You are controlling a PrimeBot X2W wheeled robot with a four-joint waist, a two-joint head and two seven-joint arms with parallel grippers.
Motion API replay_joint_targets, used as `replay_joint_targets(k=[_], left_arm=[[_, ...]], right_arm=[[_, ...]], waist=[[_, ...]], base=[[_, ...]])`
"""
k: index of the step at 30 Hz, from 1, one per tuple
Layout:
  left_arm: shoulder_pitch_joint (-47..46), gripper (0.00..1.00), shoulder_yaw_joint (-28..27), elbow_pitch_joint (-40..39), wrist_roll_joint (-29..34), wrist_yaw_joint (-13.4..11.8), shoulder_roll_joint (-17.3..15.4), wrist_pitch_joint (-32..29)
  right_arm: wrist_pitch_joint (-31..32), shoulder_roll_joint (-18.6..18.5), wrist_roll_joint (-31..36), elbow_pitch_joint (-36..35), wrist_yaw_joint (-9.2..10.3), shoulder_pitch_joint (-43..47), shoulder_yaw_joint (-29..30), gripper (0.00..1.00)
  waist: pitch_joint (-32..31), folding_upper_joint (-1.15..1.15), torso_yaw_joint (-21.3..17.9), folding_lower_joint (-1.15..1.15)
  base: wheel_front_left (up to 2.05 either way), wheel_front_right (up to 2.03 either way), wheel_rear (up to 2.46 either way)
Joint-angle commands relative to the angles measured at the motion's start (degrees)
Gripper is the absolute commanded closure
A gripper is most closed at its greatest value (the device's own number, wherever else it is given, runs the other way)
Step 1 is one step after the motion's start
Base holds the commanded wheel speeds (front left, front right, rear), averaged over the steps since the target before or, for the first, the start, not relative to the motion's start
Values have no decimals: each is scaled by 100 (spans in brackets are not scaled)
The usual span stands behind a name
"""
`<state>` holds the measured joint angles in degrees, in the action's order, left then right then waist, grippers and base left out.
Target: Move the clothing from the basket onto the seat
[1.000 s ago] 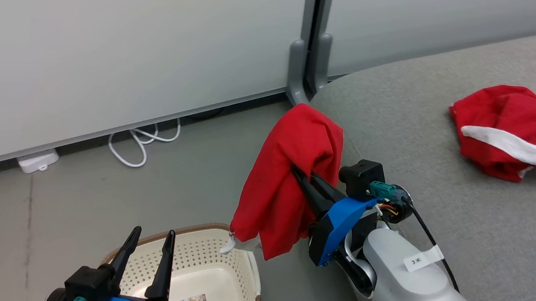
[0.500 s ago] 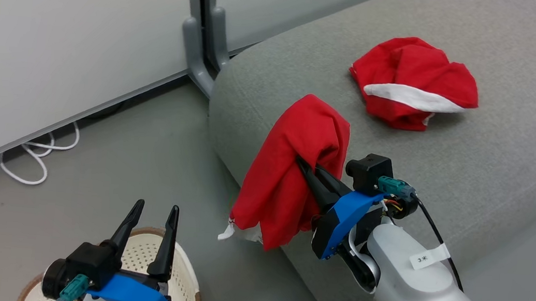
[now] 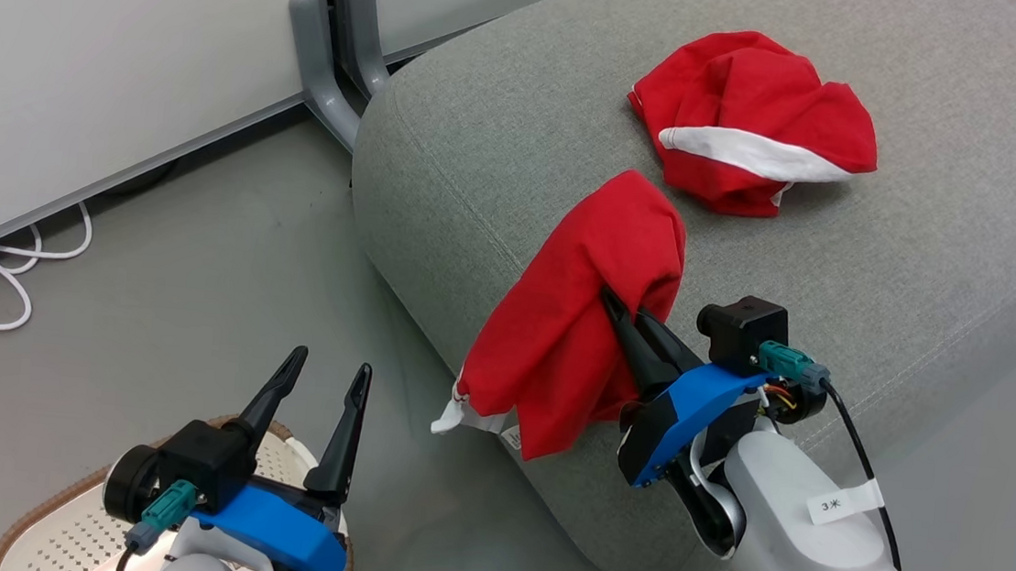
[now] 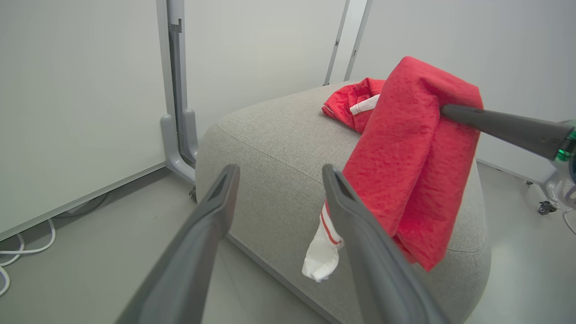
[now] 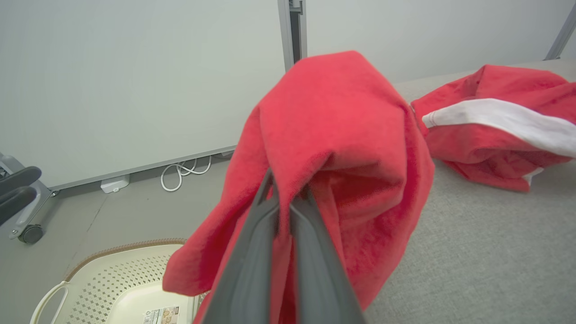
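Done: striped red-and-white soft garment [image 3: 752, 127] lies on big light grey fabric seat [image 3: 933, 267]. My right gripper [image 3: 608, 296] clenched on plain red soft garment [image 3: 579, 319], hanging over seat's front edge. My left gripper [image 3: 332, 362] splayed, idle above cream perforated plastic basket [image 3: 72, 533]. Remaining: lay, release.

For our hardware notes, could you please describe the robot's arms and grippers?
The left gripper and right gripper have two tapering dark-grey fingers on blue housings with teal connectors. The right forearm is pale grey, with a white tag and black cable.
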<state>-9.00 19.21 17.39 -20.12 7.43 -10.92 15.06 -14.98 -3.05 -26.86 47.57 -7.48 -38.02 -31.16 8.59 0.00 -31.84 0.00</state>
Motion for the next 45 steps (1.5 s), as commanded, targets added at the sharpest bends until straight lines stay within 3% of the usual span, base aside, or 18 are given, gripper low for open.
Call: replay_joint_targets(k=[1, 8, 19, 26, 31, 35, 45], left_arm=[[-98, 0, 25, 27, -30, 5, -55, 17], [-69, 0, -33, 1, -39, 5, -87, 17], [73, 0, -339, -277, 155, 6, -230, 17], [-268, 0, -240, -548, 293, 6, -491, 17], [-824, 0, -15, -795, 354, 6, -696, -42], [-1217, 0, 145, -1020, 397, 6, -863, -128], [-1732, 0, 280, -1381, 447, -11, -1036, -248]], right_arm=[[-30, 4, 77, -60, -3, 101, 71, 100], [-30, 12, 152, -64, -2, 70, 243, 100], [72, 9, 216, 223, -3, -1091, 1015, 100], [228, -631, 639, 499, -2, -2322, 1828, 100], [301, -1416, 957, 601, -2, -3076, 2722, 100], [253, -1816, 1131, 697, -3, -3354, 3474, 100], [46, -1895, 1273, 1212, -2, -3021, 4830, 100]], waist=[[22, 0, -1, 0], [108, 0, 14, 0], [589, 0, 20, 0], [1319, 0, 347, 0], [2065, 0, 744, 0], [2619, 0, 1017, 0], [3356, 0, 1415, 0]], base=[[0, 0, 0], [0, 0, 0], [0, 0, 0], [0, 0, 0], [0, 0, 0], [0, 0, 0], [0, 0, 0]])
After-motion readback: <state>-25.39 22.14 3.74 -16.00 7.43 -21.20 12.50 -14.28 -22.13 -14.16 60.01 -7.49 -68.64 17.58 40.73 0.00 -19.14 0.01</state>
